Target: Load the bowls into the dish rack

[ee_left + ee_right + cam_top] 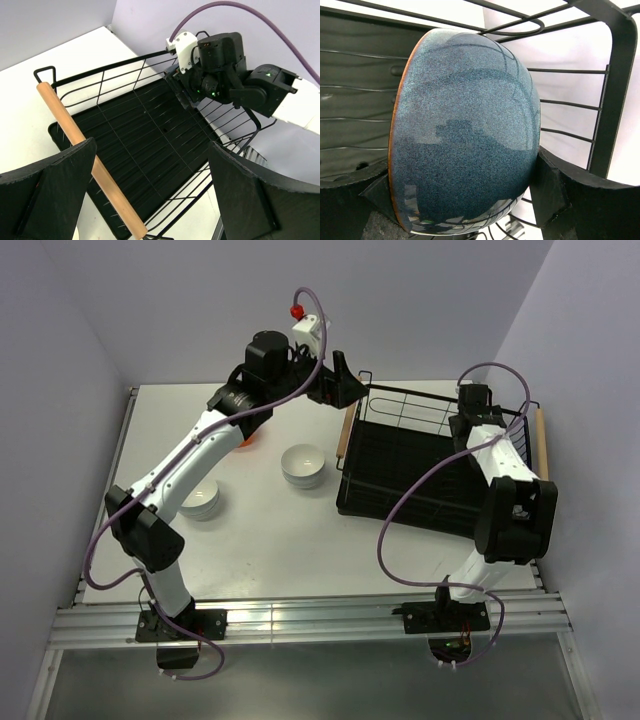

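The black wire dish rack (400,470) with wooden handles stands at the right. My right gripper (470,412) reaches into its far right corner and is shut on the dark blue bowl (465,135), which stands on its side between the fingers (570,195); my right arm hides it in the top view. My left gripper (345,382) is open and empty above the rack's left wooden handle (85,150). White bowls (303,465) sit left of the rack, more white bowls (202,500) lie further left. The orange bowl (247,443) is mostly hidden under my left arm.
The left wrist view shows the rack's tray base (140,135) bare, with my right arm (225,65) at its far corner. Walls close in behind and at both sides. The table's near edge has a metal rail (300,620).
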You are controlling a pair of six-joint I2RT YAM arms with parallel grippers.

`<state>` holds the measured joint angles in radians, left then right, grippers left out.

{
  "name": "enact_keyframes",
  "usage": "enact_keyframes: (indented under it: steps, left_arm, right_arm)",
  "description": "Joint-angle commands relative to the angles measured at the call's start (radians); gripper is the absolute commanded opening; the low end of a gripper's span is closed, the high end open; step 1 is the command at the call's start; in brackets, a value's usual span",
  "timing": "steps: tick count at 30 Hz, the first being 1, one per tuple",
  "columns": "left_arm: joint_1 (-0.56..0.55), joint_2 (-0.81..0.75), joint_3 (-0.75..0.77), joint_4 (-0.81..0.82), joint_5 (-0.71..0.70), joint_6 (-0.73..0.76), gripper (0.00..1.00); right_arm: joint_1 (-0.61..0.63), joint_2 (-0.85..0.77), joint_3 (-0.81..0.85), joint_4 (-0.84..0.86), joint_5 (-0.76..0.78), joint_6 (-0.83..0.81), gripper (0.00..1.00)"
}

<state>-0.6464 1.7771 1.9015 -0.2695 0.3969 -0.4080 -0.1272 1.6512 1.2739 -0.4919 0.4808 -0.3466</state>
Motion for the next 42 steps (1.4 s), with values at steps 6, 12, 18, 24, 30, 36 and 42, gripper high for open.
enact_keyframes:
  steps: [6, 12, 18, 24, 30, 36, 42]
  left_arm:
    - [0.004, -0.068, -0.005, 0.012, -0.013, 0.026, 0.99]
    - [0.004, -0.07, -0.009, 0.009, -0.015, 0.032, 1.0]
    - [0.004, -0.07, -0.012, 0.012, -0.016, 0.032, 0.99]
    - [0.002, -0.068, -0.009, 0.013, -0.015, 0.034, 0.99]
    - [0.004, -0.067, -0.01, 0.018, -0.009, 0.034, 0.99]
    - [0.004, -0.068, -0.012, 0.019, -0.006, 0.034, 0.99]
    - [0.004, -0.071, -0.015, 0.015, -0.001, 0.041, 0.99]
  right_arm:
    - [0.026, 0.032, 0.022, 0.056, 0.131, -0.017, 0.0]
    - [0.028, 0.058, 0.077, -0.048, 0.041, 0.029, 0.28]
    - [0.029, 0.07, 0.104, -0.085, -0.004, 0.041, 0.72]
    - [0.034, 0.059, 0.105, -0.1, -0.027, 0.034, 0.99]
    - [0.034, 0.052, 0.119, -0.122, -0.053, 0.035, 1.0]
    - [0.035, 0.053, 0.139, -0.142, -0.087, 0.044, 1.0]
    - [0.037, 0.085, 0.191, -0.191, -0.116, 0.055, 1.0]
